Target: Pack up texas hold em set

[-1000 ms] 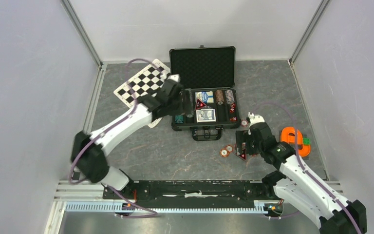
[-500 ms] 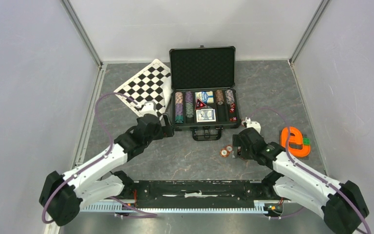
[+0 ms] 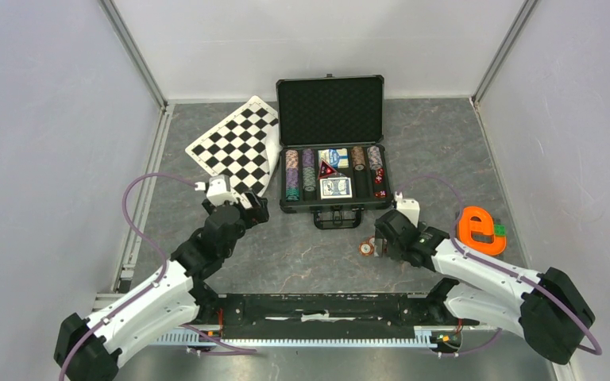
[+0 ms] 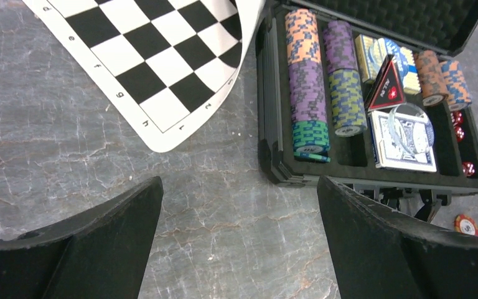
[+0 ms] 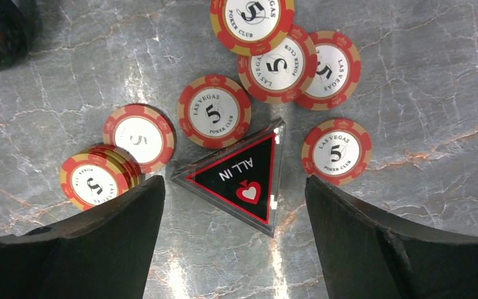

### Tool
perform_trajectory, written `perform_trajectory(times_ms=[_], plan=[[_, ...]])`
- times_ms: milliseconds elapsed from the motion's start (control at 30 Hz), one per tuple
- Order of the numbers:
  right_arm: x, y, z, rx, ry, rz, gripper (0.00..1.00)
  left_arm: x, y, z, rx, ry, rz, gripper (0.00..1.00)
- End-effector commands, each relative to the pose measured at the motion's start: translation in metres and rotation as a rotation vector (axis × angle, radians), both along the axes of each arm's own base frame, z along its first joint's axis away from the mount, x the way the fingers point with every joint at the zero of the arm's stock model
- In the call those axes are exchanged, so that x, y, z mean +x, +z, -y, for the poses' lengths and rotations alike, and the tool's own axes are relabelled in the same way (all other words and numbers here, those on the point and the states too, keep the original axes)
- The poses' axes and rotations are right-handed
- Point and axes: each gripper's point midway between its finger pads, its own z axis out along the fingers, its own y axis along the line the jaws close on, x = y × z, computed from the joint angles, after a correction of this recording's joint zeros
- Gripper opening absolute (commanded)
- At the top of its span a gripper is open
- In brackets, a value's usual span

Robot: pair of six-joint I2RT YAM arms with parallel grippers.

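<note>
The right gripper [image 5: 233,184] is poised low over the table [image 5: 411,249], jaws spread and empty, with the triangular ALL IN marker [image 5: 243,171] framed between them and loose red chips [image 5: 215,111] scattered around it, near the case's front right corner. For a clean pick, the jaws are best centred on the marker's flat sides so that no chip is caught. The left gripper [image 4: 239,187] is spread and empty beside the open case [image 4: 267,156], in which chip rows [image 4: 308,93], card decks [image 4: 401,143] and red dice [image 4: 467,168] are seated

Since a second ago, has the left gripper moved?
Yes. The left gripper has pulled back from the left end of the case toward the arm bases and is now off the near corner of the checkered board, fingers open.
</note>
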Motion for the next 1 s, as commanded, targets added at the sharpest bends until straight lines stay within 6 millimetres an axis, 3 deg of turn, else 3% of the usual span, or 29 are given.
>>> perform_trajectory(times_ms=[0,233,433,633,800,967], plan=[[0.01,0.001,-0.011,0.081,-0.025,0.03,0.88,0.01,0.024,-0.005,-0.006,0.042,0.095,1.0],[0.007,-0.006,-0.013,0.086,-0.028,-0.004,0.84,0.009,0.023,-0.005,0.002,0.038,0.083,1.0],[0.0,-0.013,-0.003,0.054,-0.036,-0.021,0.79,0.007,0.026,-0.009,-0.009,0.048,0.102,1.0],[-0.002,-0.01,0.007,0.015,-0.061,-0.018,0.66,0.007,0.023,-0.006,-0.012,0.038,0.093,1.0],[0.002,0.015,0.0,0.057,-0.042,0.007,0.63,0.008,0.022,-0.002,-0.018,0.027,0.086,1.0],[0.021,0.066,-0.018,0.13,0.01,0.099,0.6,0.008,0.019,-0.002,-0.013,0.028,0.076,1.0]])
